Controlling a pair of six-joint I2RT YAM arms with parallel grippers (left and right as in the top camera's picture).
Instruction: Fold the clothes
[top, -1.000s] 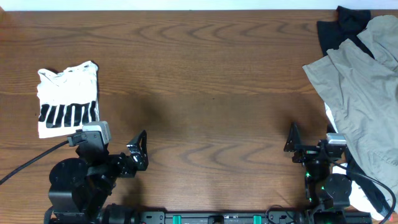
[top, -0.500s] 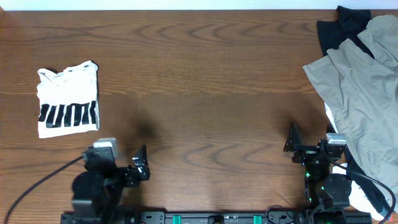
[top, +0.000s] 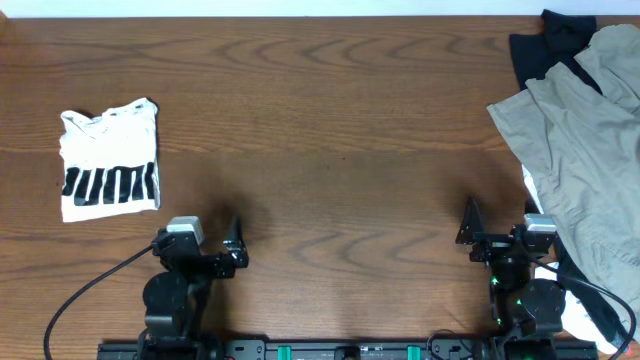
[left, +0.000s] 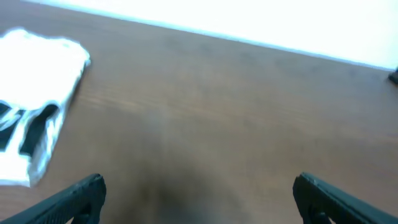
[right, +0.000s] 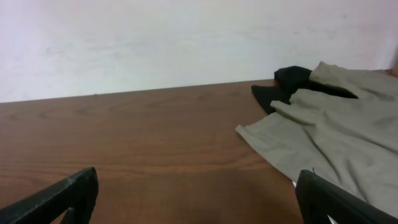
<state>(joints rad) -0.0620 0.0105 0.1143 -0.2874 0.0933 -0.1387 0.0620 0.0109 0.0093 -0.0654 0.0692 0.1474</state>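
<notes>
Two grippers stand wide open and empty near the front edge of the table (top: 340, 120), the left gripper (top: 232, 248) on its left half, the right gripper (top: 468, 224) on its right half. Your white T-shirt (top: 108, 162) lies flat at the table's left end, seemingly folded into a compact rectangle already. Expect it to be light, soft and limp: pinch every layer together at a corner or hem, or the fold will likely slip open.

The white short-sleeved cotton T-shirt (top: 108, 140) lies flat on the brown wooden table (top: 340, 150), at its far left. It is folded into a compact, slightly wrinkled rectangle. Its black print of vertical bars like piano keys faces up across the lower part.
</notes>
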